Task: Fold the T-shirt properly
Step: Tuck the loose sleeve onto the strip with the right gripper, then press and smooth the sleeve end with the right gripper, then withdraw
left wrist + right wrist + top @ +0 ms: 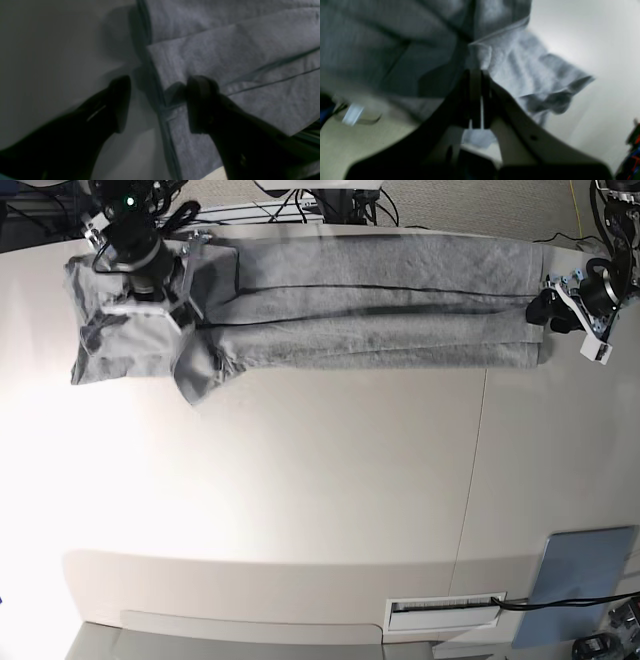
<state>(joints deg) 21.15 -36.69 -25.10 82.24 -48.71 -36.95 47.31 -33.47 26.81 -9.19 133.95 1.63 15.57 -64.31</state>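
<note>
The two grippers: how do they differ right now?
The left gripper is open, its fingers straddling the T-shirt edge at the hem end; the right gripper is shut, pinching cloth at the sleeve end. The left hangs over the cloth edge; the right hangs over bunched fabric. Both have dark fingers.
</note>
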